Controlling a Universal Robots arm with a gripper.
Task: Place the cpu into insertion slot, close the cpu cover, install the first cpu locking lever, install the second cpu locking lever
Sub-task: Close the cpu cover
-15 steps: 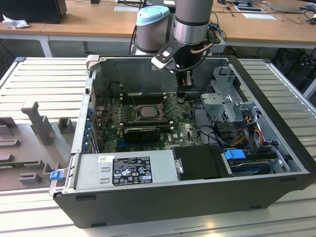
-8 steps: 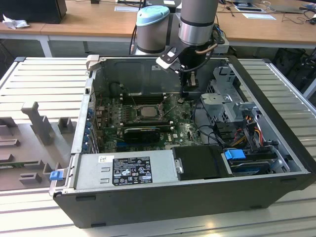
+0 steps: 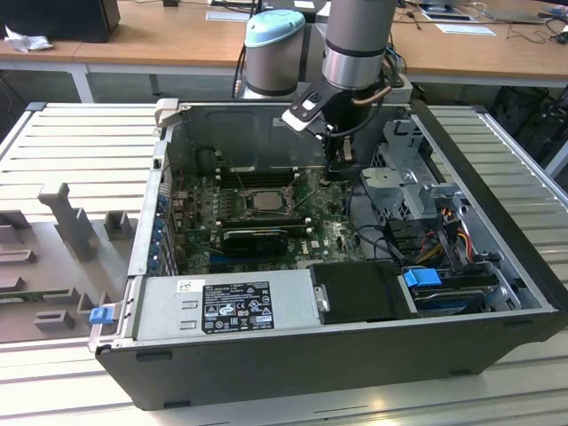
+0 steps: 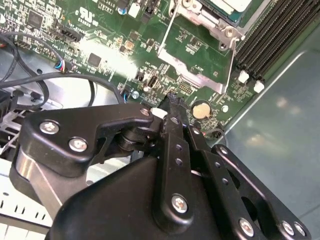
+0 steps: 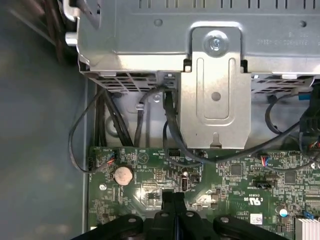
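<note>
While closed, pincer (image 5: 173, 196) near the cpu (image 3: 264, 201)

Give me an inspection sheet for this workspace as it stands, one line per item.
Surface: ribbed metal table carrying an open computer case.
Job's things: chip lies in the socket on the green board; cannot tell whether the cover or levers are fastened.
Clutter: grey blocks on the table, at the exterior view's left of the case.
Grippers: pincer shut with nothing seen in it, low over the board near a coin battery, at the exterior view's right of the socket.
Cables: black cables loop down to the board.
Surroundings: wooden desks behind.
</note>
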